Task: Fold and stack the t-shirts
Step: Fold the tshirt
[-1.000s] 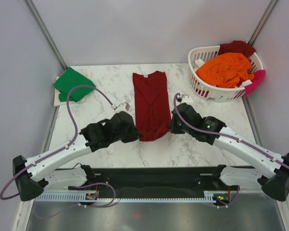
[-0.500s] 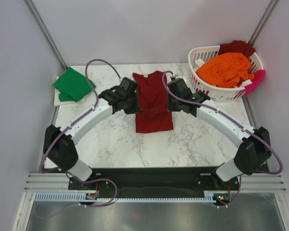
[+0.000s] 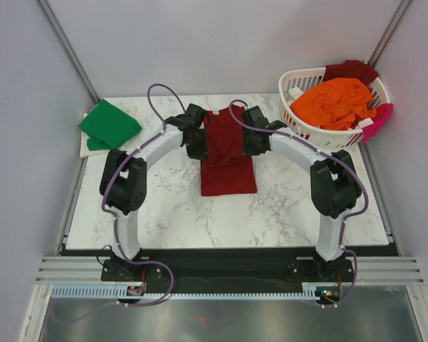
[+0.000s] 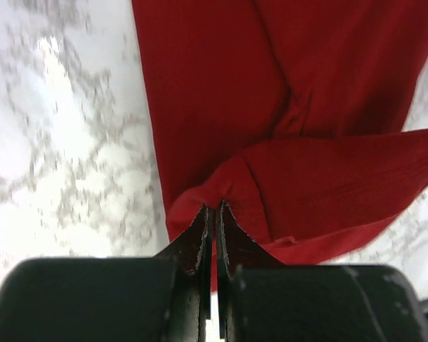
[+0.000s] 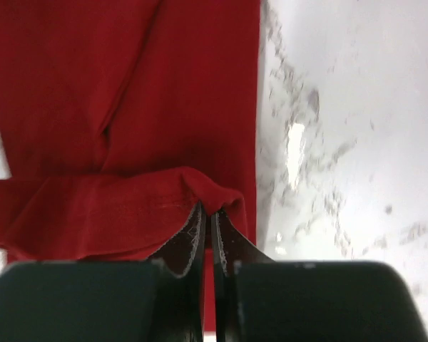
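Flanking the dark red t-shirt (image 3: 228, 171) with the left tool (image 3: 197, 144) and the right tool (image 3: 251, 142), one at each long edge. Bunched cloth between the tools, flatter cloth nearer than them on the counter (image 3: 164, 214). Well outside the left tool, a green t-shirt (image 3: 108, 125). Near the right tool's outer side, a white basket (image 3: 299, 135) heaped with an orange t-shirt (image 3: 335, 100).

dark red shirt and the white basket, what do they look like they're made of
The dark red shirt looks like soft matte cloth, probably a cotton-type knit: it creases and drapes in loose folds. The white basket seems rigid moulded plastic, with a slotted wall and smooth rim.
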`<move>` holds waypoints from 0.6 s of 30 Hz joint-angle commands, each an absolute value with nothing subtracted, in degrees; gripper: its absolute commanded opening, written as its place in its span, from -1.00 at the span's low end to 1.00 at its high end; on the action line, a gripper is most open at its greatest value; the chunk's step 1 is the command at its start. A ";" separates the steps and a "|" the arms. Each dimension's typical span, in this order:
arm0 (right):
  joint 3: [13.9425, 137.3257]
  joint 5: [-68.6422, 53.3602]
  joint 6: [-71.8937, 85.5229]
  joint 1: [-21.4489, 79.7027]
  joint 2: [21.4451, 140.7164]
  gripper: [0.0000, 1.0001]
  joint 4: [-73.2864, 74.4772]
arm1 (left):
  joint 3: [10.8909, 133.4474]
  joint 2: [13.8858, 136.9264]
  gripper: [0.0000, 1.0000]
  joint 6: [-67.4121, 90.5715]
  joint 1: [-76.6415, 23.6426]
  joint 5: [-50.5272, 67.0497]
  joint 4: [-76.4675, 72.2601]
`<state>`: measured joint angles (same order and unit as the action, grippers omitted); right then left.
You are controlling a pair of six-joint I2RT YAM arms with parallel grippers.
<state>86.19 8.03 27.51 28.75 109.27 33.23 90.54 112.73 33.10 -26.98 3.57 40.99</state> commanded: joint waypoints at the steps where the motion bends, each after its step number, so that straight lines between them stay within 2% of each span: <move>1: 93.13 5.72 24.88 26.72 116.60 -0.83 31.46 | 97.10 118.81 -0.92 28.66 -25.84 5.36 40.34; 2: 94.99 5.80 24.18 25.76 118.37 -0.68 31.90 | 100.08 120.31 -0.79 28.39 -25.14 6.14 40.34; 3: 97.27 6.67 24.00 25.14 120.04 -0.03 33.91 | 101.67 123.11 -0.69 28.21 -24.70 7.54 40.52; 4: 102.25 6.24 23.65 24.61 123.36 0.31 34.88 | 104.56 124.00 -0.54 28.21 -24.26 7.91 40.78; 5: 105.00 5.72 22.77 23.57 124.79 0.49 35.85 | 106.07 124.80 -0.19 28.30 -23.30 8.08 40.96; 6: 107.73 5.80 21.72 23.12 126.81 0.65 38.38 | 107.39 125.41 -0.09 28.30 -22.86 8.00 41.65; 8: 113.63 5.80 20.66 21.89 127.00 0.77 40.42 | 110.82 125.42 0.20 27.25 -21.46 7.04 42.71; 11: 114.79 8.08 19.51 21.10 122.71 0.79 40.52 | 114.51 124.37 0.39 24.97 -20.48 4.68 44.12; 15: 108.39 9.93 18.90 21.09 111.31 0.80 39.39 | 114.35 119.28 0.43 21.80 -20.48 0.18 45.17; 16: 103.24 9.32 19.33 21.09 109.18 0.79 38.33 | 112.52 117.96 0.43 21.80 -20.57 0.18 45.09; 18: 96.98 3.65 19.86 21.01 102.96 0.69 33.61 | 109.70 113.92 0.37 22.58 -21.18 0.35 45.09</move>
